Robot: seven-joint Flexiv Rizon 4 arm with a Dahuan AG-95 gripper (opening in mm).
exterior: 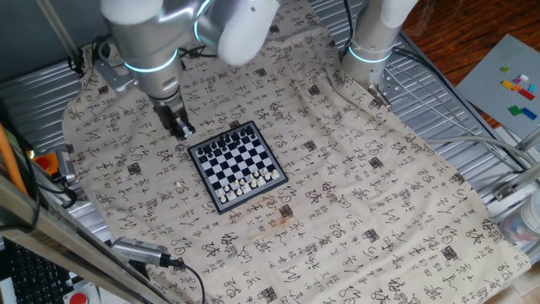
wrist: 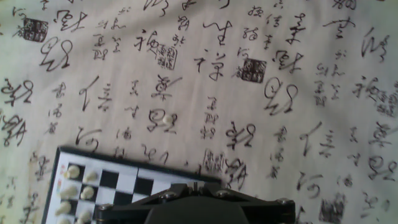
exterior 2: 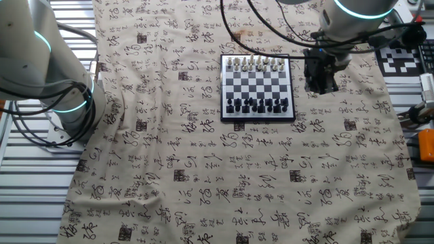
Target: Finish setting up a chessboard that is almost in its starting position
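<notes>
The chessboard (exterior: 232,160) lies on the patterned cloth, with white pieces (exterior: 249,184) along its near edge and dark pieces (exterior: 224,139) along its far edge. It also shows in the other fixed view (exterior 2: 258,85) and at the lower left of the hand view (wrist: 121,180). One small white piece (wrist: 166,119) lies loose on the cloth beyond the board's left edge, and in one fixed view it (exterior: 180,183) sits left of the board. My gripper (exterior: 183,129) hangs just off the board's left corner, its jaws shut with nothing seen between them. In the other fixed view it (exterior 2: 320,80) is right of the board.
A second arm's base (exterior: 371,42) stands at the back of the cloth. A grey plate with coloured bricks (exterior: 506,84) lies at the far right. A small camera with a cable (exterior: 139,251) sits at the cloth's front left, and orange parts (exterior: 63,162) at the left edge.
</notes>
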